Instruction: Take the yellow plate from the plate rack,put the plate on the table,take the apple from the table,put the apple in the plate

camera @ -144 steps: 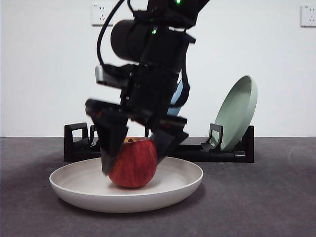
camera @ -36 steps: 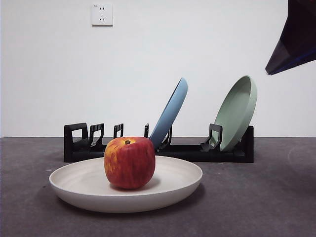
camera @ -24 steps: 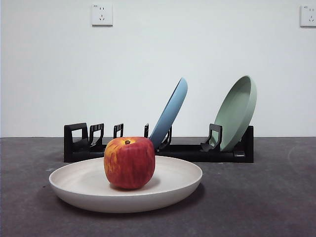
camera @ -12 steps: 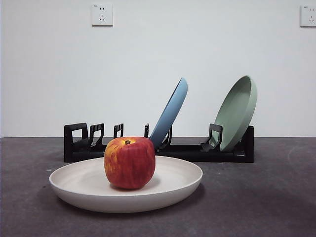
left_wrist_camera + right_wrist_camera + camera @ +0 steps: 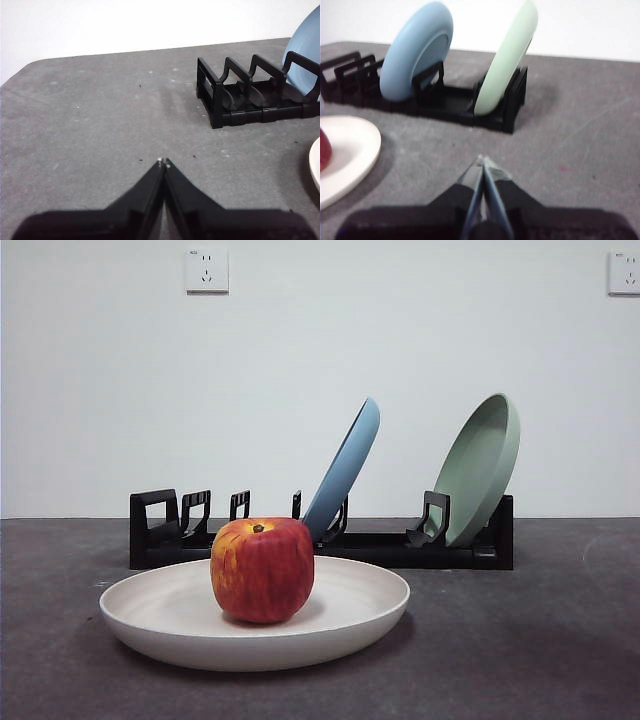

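The red apple (image 5: 262, 569) stands upright in the middle of the cream yellow plate (image 5: 350, 615), which lies flat on the dark grey table (image 5: 520, 650) in front of the black plate rack (image 5: 160, 530). No gripper shows in the front view. My left gripper (image 5: 164, 162) is shut on nothing, above bare table beside the plate rack (image 5: 235, 100) end; a sliver of the yellow plate (image 5: 316, 165) shows at the edge. My right gripper (image 5: 482, 162) is also shut and empty, facing the plate rack (image 5: 450, 102), with the yellow plate (image 5: 355, 145) and a bit of the apple (image 5: 324, 150) off to one side.
A blue plate (image 5: 345, 468) and a pale green plate (image 5: 482, 465) lean in the rack's slots; both also show in the right wrist view, blue plate (image 5: 417, 50) and green plate (image 5: 507, 60). Wall sockets (image 5: 206, 269) sit on the white wall behind.
The arm that held the apple over the plate has let go and withdrawn out of the front view. The apple and plate have stayed still for the last second.
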